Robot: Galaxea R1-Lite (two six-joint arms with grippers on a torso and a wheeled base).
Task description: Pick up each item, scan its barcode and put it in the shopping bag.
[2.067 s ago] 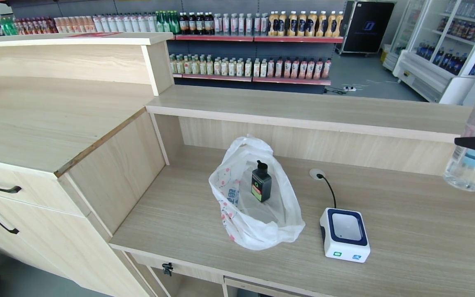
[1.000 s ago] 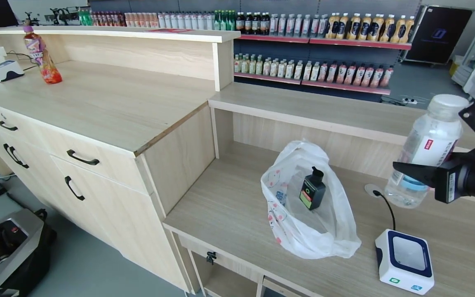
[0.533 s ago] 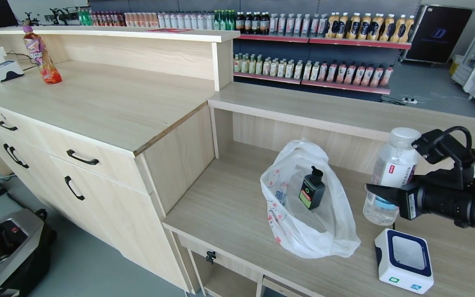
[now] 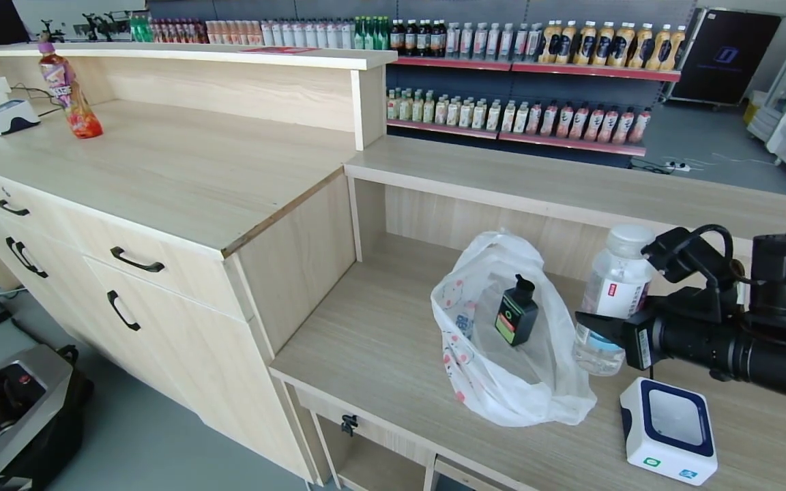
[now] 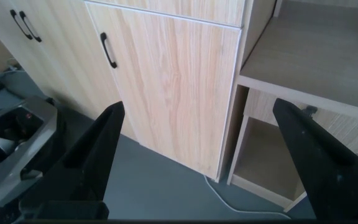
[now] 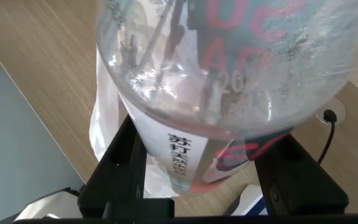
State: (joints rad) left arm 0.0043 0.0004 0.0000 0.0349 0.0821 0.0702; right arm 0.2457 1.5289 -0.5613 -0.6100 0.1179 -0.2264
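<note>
Head view shows my right pincer [image 4: 603, 323] pinching the clear water bottle [image 4: 613, 290] low on its body, near the blue band of the label. The bottle is upright in the air, just beside the shopping bag [image 4: 460, 326] on the side where the barcode scanner [image 4: 669, 429] sits. I judge the bottle fairly heavy if full, with thin walls that give under a squeeze and a smooth label that could slip. I would hold it around the mid-body rather than at the cap. The bag is limp and gaping, and a dark pump bottle [image 4: 516, 319] stands inside it, leaving plenty of room. The bag rests on a flat wood-grain worktop [image 4: 379, 341] with a low back wall behind it. Beyond that are shelves of drinks [image 4: 502, 116]. My left pincer [image 5: 201, 155] hangs spread and empty, well apart from the bag, down by the cupboard door [image 5: 173, 81].
</note>
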